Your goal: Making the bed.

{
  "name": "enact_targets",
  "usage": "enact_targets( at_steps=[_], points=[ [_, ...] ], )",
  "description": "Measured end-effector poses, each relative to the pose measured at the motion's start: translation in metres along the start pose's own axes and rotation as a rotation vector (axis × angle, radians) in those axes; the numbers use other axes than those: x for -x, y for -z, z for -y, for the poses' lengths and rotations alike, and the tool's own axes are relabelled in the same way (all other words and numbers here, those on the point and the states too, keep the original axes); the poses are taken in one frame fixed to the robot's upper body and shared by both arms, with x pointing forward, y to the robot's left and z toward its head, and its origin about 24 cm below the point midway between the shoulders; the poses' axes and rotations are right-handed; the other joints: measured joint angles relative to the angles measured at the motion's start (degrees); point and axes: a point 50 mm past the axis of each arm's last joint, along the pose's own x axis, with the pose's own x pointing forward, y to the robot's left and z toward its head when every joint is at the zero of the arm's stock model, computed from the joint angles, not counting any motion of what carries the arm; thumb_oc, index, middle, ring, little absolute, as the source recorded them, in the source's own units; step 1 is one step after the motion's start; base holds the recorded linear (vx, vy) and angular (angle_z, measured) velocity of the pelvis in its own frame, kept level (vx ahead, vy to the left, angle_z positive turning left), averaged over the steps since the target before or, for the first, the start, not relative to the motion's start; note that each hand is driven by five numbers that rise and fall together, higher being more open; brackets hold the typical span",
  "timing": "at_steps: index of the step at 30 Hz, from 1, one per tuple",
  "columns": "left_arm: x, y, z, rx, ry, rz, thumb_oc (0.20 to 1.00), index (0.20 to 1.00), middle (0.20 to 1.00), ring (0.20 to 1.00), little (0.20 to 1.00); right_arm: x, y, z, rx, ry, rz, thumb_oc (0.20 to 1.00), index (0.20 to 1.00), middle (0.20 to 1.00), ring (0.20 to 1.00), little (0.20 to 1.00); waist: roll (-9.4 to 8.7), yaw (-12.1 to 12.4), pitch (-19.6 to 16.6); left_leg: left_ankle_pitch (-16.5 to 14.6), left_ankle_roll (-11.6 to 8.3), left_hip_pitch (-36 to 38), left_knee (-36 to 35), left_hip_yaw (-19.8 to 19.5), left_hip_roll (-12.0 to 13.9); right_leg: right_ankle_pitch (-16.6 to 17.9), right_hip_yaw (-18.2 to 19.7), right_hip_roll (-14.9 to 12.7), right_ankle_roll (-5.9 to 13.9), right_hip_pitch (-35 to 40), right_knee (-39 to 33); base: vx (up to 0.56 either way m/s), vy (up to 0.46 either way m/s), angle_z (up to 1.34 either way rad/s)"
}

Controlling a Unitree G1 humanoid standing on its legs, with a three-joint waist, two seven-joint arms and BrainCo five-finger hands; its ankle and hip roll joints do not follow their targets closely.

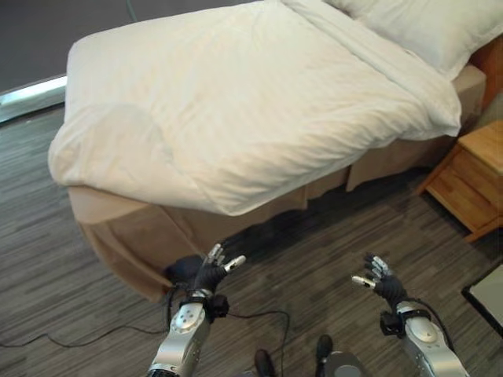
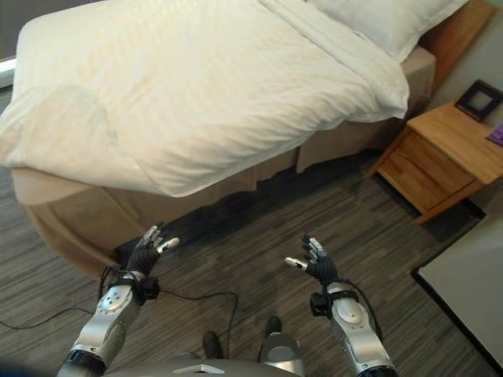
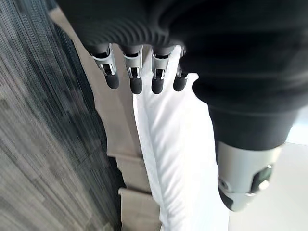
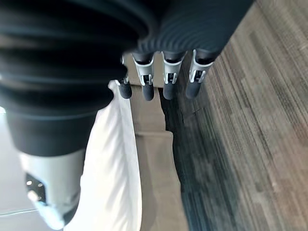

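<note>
A soft white duvet with a faint woven stripe [image 1: 236, 102] lies spread over the bed, filling the upper half of the left eye view; its cloth is gently rumpled and its near corner droops past the mattress edge towards the frame centre. Beneath it hangs a tan fabric bed skirt [image 1: 137, 236] in flat panels, split at the corners. A plump white pillow [image 2: 389, 20] rests at the upper right of the right eye view, against a warm orange-brown wooden headboard [image 2: 456, 31]. At right stands a light wooden bedside table with drawer fronts [image 2: 444, 157]; on its top sits a small dark picture frame [image 2: 479, 100], its contents too small to make out. The grey striped wood-look floor [image 1: 314, 259] covers the lower part of the frame.

The left hand [image 1: 211, 271] hovers at lower left, just short of the skirt, fingers straight and spread, holding nothing. The right hand [image 1: 381, 281] hovers at lower right over the floor, fingers likewise relaxed and empty.
</note>
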Motion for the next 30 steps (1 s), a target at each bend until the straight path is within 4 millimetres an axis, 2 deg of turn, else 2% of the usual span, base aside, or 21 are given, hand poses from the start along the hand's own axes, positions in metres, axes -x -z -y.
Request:
enact_targets(
  at_steps=[2,4,6,7,8,9,12,14,15,16,19,20,22,23,24,25,26,27,28,29,30],
  points=[
    [-0.002,-0.003,0.001,0.01,0.003,0.01,1.0,1.0,1.0,1.0,1.0,-0.003,-0.001,-0.003,0.001,-0.01,0.002,1.0,1.0,1.0,1.0,1.0,-0.95,1.48,0.51,-0.56,-2.8,-4.89,11.48,-1.67,1.56,-0.44,0.37,-0.33,-1.43,0.16,-0.42,0.06,-0.005,-0.17],
    [-0.001,0.004,0.004,0.018,0.002,-0.016,1.0,1.0,1.0,1.0,1.0,-0.009,-0.01,0.002,0.027,-0.005,0.024,1.0,1.0,1.0,1.0,1.0,-1.71,2.72,1.14,0.64,-6.03,-12.25,25.97,-6.83,3.47,0.36,0.83,-2.02,-2.84,1.22,-0.93,0.13,0.115,-0.27],
    [-0.001,0.005,0.004,0.023,-0.005,-0.019,1.0,1.0,1.0,1.0,1.0,-0.014,-0.016,0.001,0.028,-0.002,0.048,1.0,1.0,1.0,1.0,1.0,-0.69,2.61,0.75,1.01,-6.13,-12.2,23.76,-6.64,8.59,0.38,0.29,-1.21,-3.53,1.77,-1.44,0.2,0.204,-0.15],
    [-0.002,0.006,0.009,0.046,0.001,-0.019,1.0,1.0,1.0,1.0,1.0,-0.015,-0.019,0.006,0.035,0.011,0.055,1.0,1.0,1.0,1.0,1.0,0.92,2.56,0.43,2.14,-6.87,-10.06,17.1,-8.87,14.49,-0.28,1.58,-0.78,-2.06,2.3,-1.0,0.24,0.424,-0.27],
    [-0.001,0.008,0.011,0.071,0.001,-0.022,1.0,1.0,1.0,1.0,1.0,-0.014,-0.019,0.008,0.043,0.015,0.053,1.0,1.0,1.0,1.0,1.0,1.93,2.55,0.06,3.49,-8.05,-8.07,12.37,-10.16,16.77,-0.29,2.03,-0.52,-1.81,2.37,-0.53,0.17,0.334,-0.32],
    [-0.002,0.008,0.013,0.084,0.004,-0.022,1.0,1.0,1.0,1.0,1.0,-0.013,-0.018,0.01,0.052,0.019,0.048,1.0,1.0,1.0,1.0,1.0,2.54,2.36,-0.11,4.71,-8.39,-6.56,9.61,-10.3,17.86,-0.85,2.14,-0.65,-2.36,2.35,0.02,0.16,0.409,-0.18],
    [-0.006,0.007,0.023,0.112,0.019,-0.014,1.0,1.0,1.0,1.0,1.0,-0.006,-0.007,0.026,0.077,0.067,-0.005,1.0,1.0,1.0,1.0,1.0,5.19,1.38,-0.7,8.74,-10.18,-3.42,2.93,-17.02,18.91,-3.87,5.09,-2.07,1.26,-0.26,5.29,0.15,0.458,-0.23],
    [-0.008,0.005,0.023,0.106,0.016,-0.009,1.0,1.0,1.0,1.0,1.0,-0.007,-0.01,0.029,0.089,0.072,0.001,1.0,1.0,1.0,1.0,1.0,5.02,1.83,-0.38,11.61,-9.8,-1.93,2.2,-21.36,19.57,-5.0,7.91,-3.59,2.31,-2.49,8.77,0.11,0.402,-0.54],
    [-0.009,0.004,0.024,0.109,0.016,-0.007,1.0,1.0,1.0,1.0,1.0,-0.007,-0.011,0.031,0.097,0.074,0.006,1.0,1.0,1.0,1.0,1.0,5.72,1.85,-0.54,16.25,-9.31,-1.68,3.31,-21.82,19.4,-5.53,8.41,-4.84,3.23,-2.85,10.31,0.13,0.503,-0.48],
    [-0.01,0.004,0.021,0.1,0.012,-0.007,1.0,1.0,1.0,1.0,1.0,-0.008,-0.012,0.032,0.087,0.084,0.01,1.0,1.0,1.0,1.0,1.0,4.07,1.67,0.31,9.59,-14.98,-0.71,5.74,-25.63,16.52,-5.39,10.79,-8.33,5.45,-3.3,11.54,0.14,0.47,-0.42],
    [-0.015,-0.007,0.012,0.058,0.004,0.021,1.0,1.0,1.0,1.0,1.0,-0.003,-0.005,0.029,0.067,0.08,-0.009,1.0,1.0,1.0,1.0,1.0,1.79,1.44,0.25,-0.21,-14.35,-0.68,8.32,-25.51,12.05,-2.55,12.29,-12.88,6.66,-3.37,9.92,0.1,0.477,-0.08],
    [-0.017,-0.013,0.002,0.019,-0.007,0.035,1.0,1.0,1.0,1.0,1.0,-0.003,-0.003,0.024,0.026,0.08,-0.005,1.0,1.0,1.0,1.0,1.0,1.54,1.56,0.2,-6.45,-13.5,-0.73,10.34,-24.08,10.62,0.38,13.15,-14.5,7.3,-2.42,7.1,0.04,0.599,-0.16],
    [-0.018,-0.019,-0.005,-0.015,-0.011,0.042,1.0,1.0,1.0,1.0,1.0,-0.005,-0.003,0.016,-0.033,0.086,0.008,1.0,1.0,1.0,1.0,1.0,1.56,1.59,0.23,-8.52,-12.37,0.4,8.66,-20.67,9.13,2.16,12.48,-16.86,5.67,-2.43,7.3,-0.02,0.624,-0.08],
    [-0.02,-0.021,-0.007,-0.04,-0.009,0.044,1.0,1.0,1.0,1.0,1.0,0.0,0.006,0.012,-0.058,0.09,-0.017,1.0,1.0,1.0,1.0,1.0,0.39,1.47,0.32,-8.29,-11.61,0.95,8.82,-20.17,7.21,5.46,13.06,-17.62,4.92,-3.57,7.77,-0.1,0.616,-0.12],
    [-0.02,-0.022,-0.012,-0.087,-0.007,0.04,1.0,1.0,1.0,1.0,1.0,0.006,0.009,0.006,-0.102,0.104,-0.013,1.0,1.0,1.0,1.0,1.0,1.25,1.52,0.12,-8.41,-8.89,0.38,8.37,-17.64,6.09,11.82,14.43,-19.37,3.07,-5.3,8.27,-0.18,0.589,-0.33],
    [-0.02,-0.022,-0.014,-0.107,-0.005,0.035,1.0,1.0,1.0,1.0,1.0,0.01,0.018,0.001,-0.123,0.108,-0.044,1.0,1.0,1.0,1.0,1.0,0.4,0.6,0.11,-7.98,-8.07,1.3,7.97,-15.79,3.69,16.89,13.31,-19.88,1.34,-7.15,8.53,-0.19,0.633,-0.72],
    [-0.017,-0.02,-0.019,-0.121,-0.021,0.027,1.0,1.0,1.0,1.0,1.0,0.01,0.02,-0.006,-0.15,0.095,-0.051,1.0,1.0,1.0,1.0,1.0,-0.27,1.69,0.27,-7.63,-6.89,1.03,9.23,-12.8,2.93,22.95,11.57,-20.07,1.24,-8.82,6.69,-0.17,0.646,-1.2],
    [-0.01,-0.014,-0.027,-0.131,-0.043,0.005,1.0,1.0,1.0,1.0,1.0,0.007,0.018,-0.011,-0.165,0.078,-0.042,1.0,1.0,1.0,1.0,1.0,0.3,1.88,0.54,-7.5,-4.88,0.06,9.83,-8.88,3.12,28.01,8.78,-19.41,-3.4,-10.94,5.73,-0.14,0.659,-1.07],
    [-0.007,-0.011,-0.031,-0.133,-0.053,-0.008,1.0,1.0,1.0,1.0,1.0,0.008,0.021,-0.018,-0.193,0.067,-0.052,1.0,1.0,1.0,1.0,1.0,0.43,-0.14,0.68,-8.61,-2.15,-0.63,10.83,-7.09,2.67,28.25,9.27,-18.47,-3.77,-11.15,6.99,-0.17,0.647,-0.46],
    [-0.011,-0.015,-0.029,-0.128,-0.041,0.009,1.0,1.0,1.0,1.0,1.0,0.017,0.032,-0.02,-0.209,0.052,-0.099,1.0,1.0,1.0,1.0,1.0,-0.49,-2.2,0.79,-10.48,-0.95,-0.53,10.75,-6.15,1.14,28.26,15.85,-18.79,-3.77,-11.46,7.34,-0.17,0.568,-0.08],
    [-0.012,-0.013,-0.029,-0.118,-0.048,0.001,1.0,1.0,1.0,1.0,1.0,0.019,0.039,-0.023,-0.198,0.028,-0.134,1.0,1.0,1.0,1.0,1.0,0.15,-1.2,1.25,-10.27,-1.7,-0.25,10.69,-5.42,2.6,25.35,18.0,-18.12,-1.48,-12.53,9.34,-0.16,0.545,-0.11]
  ],
)
